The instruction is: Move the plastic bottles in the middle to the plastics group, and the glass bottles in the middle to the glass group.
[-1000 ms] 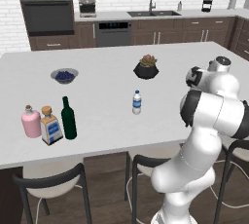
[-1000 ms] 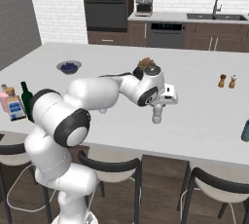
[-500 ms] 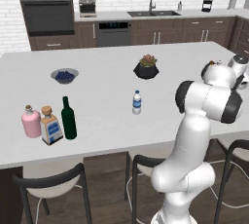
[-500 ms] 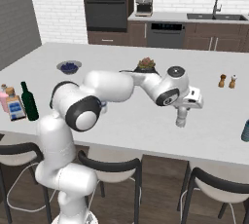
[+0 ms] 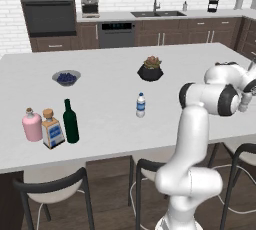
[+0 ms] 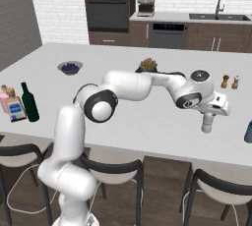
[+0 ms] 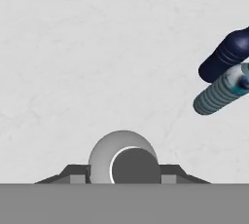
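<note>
Kitchen island counter (image 6: pixel 147 122), white. Gripper (image 6: pixel 208 124) clenched on plain greyish plastic bottle (image 6: pixel 207 121), swung rightward from island centre within the last second toward ribbed bottles (image 7: pixel 221 79). Labelled plastic bottle (image 5: pixel 141 105) left mid-counter; green glass bottle (image 5: pixel 70 122) beside glass group (image 5: pixel 42 127).

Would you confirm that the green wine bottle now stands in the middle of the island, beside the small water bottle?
Not quite: the green bottle stands at the island's left end, beside the glass group, as the left base view shows. The water bottle stands mid-island alone.
</note>
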Controlling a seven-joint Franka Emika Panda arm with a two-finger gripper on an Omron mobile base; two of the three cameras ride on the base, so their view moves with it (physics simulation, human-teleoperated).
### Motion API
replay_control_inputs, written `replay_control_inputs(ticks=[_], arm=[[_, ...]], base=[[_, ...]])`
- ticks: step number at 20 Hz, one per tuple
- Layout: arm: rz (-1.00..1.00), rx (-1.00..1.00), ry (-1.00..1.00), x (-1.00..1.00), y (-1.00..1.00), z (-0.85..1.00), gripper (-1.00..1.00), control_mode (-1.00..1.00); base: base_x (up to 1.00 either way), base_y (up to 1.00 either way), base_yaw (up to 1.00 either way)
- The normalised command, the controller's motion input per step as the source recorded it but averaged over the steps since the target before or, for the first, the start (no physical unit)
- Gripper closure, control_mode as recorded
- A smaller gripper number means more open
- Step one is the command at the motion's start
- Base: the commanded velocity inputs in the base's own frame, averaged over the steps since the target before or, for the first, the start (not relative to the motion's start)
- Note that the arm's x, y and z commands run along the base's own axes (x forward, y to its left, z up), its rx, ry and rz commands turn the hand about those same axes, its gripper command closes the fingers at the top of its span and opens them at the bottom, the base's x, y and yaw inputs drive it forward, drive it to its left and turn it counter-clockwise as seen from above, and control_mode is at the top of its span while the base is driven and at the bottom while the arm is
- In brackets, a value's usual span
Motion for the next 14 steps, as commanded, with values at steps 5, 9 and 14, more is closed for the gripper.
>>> replay_control_inputs(ticks=[5,9,14], arm=[[-0.09,0.00,0.08,0.13,-0.65,-0.02,1.00,-1.00],[0.00,0.00,0.02,-0.02,-0.03,-0.09,1.00,-1.00],[0.00,0.00,0.04,0.00,0.00,-0.10,1.00,-1.00]], base=[[0.00,0.00,0.00],[0.00,0.00,0.00],[0.00,0.00,0.00]])
